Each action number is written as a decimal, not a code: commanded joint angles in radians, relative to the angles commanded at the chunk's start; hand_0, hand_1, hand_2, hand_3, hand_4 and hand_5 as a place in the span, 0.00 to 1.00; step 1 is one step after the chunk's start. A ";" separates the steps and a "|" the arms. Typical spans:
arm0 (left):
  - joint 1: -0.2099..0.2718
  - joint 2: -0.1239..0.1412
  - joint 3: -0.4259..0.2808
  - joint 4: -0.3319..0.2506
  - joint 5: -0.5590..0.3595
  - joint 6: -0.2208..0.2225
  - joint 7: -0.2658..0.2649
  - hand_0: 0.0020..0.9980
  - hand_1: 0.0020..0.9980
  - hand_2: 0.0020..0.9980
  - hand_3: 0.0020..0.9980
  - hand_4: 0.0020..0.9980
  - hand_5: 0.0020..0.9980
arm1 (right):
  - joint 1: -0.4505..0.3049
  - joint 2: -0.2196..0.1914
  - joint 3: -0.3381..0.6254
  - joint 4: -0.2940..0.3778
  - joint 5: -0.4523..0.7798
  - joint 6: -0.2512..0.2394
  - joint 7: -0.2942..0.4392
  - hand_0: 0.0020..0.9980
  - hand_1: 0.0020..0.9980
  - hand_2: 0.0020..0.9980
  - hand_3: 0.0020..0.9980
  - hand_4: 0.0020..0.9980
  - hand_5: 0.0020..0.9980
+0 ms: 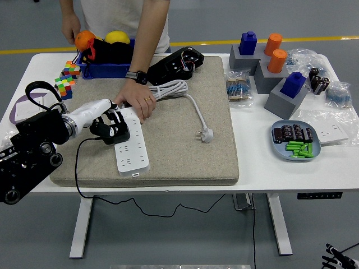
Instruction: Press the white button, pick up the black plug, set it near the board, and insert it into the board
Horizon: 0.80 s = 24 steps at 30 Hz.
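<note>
A white power strip (132, 148) lies lengthwise on the grey felt mat (185, 145), left of centre. My left hand (106, 120) comes in from the left with its fingers curled on the black plug (114, 130), which sits at the strip's left upper edge. The plug's black cable (81, 168) drops off the mat's front. A person's hand (136, 101) presses down on the strip's far end. The strip's own white cord (178, 89) runs across the mat to a white plug (206, 134). My right hand is partly in view at the bottom right.
A blue bin (106, 68) with fruit and a colourful cube (66, 78) stand at the back left. Black adapters (178, 63) lie at the mat's far edge. Grey blocks with blue and orange cups (275, 61), bags and a blue plate (295, 141) fill the right side.
</note>
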 joint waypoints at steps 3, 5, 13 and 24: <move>0.007 -0.005 -0.001 -0.005 0.000 0.002 -0.001 0.45 0.68 0.56 0.52 0.79 0.00 | -0.001 0.002 -0.002 0.000 0.002 0.000 0.001 0.72 0.60 0.55 0.65 0.74 0.47; 0.007 -0.007 0.000 -0.004 0.001 0.002 -0.002 0.45 0.68 0.56 0.52 0.79 0.00 | -0.002 0.002 -0.001 0.000 0.002 0.000 0.001 0.72 0.60 0.55 0.65 0.74 0.47; 0.001 -0.009 -0.022 0.002 0.008 0.010 -0.010 0.44 0.68 0.56 0.52 0.79 0.00 | -0.005 0.001 0.004 0.000 0.002 0.000 0.001 0.72 0.60 0.55 0.65 0.74 0.47; 0.032 -0.020 -0.166 -0.028 0.001 0.071 -0.077 0.44 0.68 0.56 0.52 0.79 0.00 | -0.005 0.004 0.011 0.000 0.000 0.000 0.001 0.72 0.60 0.55 0.65 0.74 0.47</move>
